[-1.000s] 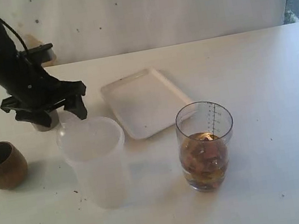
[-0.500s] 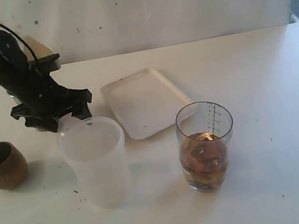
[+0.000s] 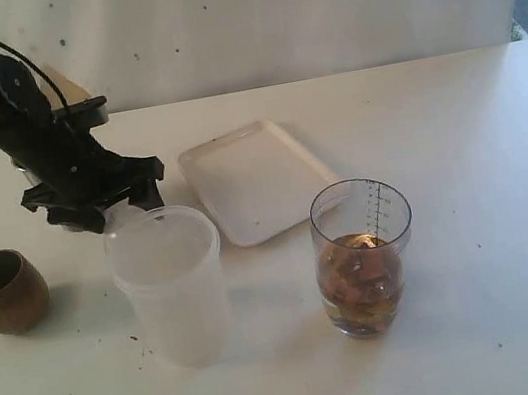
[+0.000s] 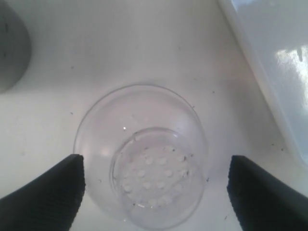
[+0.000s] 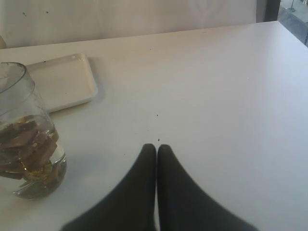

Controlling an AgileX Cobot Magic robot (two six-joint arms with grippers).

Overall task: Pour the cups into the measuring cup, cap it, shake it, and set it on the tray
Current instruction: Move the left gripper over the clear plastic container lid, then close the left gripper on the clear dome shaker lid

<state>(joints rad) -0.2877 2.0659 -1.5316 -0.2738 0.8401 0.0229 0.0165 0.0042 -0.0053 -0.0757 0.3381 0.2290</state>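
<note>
Left hand (image 4: pixel 155 162) spread wide above clear lid (image 4: pixel 144 179) — tray (image 4: pixel 269 62) near.

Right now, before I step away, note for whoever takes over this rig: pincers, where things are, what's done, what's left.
Left pincer open, straddling what looks like the clear cap, behind the frosted tub.
Right pincer shut, empty.
Measuring cup uncapped, holding brown contents, near the tray.
Wooden cup upright at far left; steel cup only a grey edge in the left wrist view.
Pouring looks done. Left: cap, shake, set on tray.
</note>
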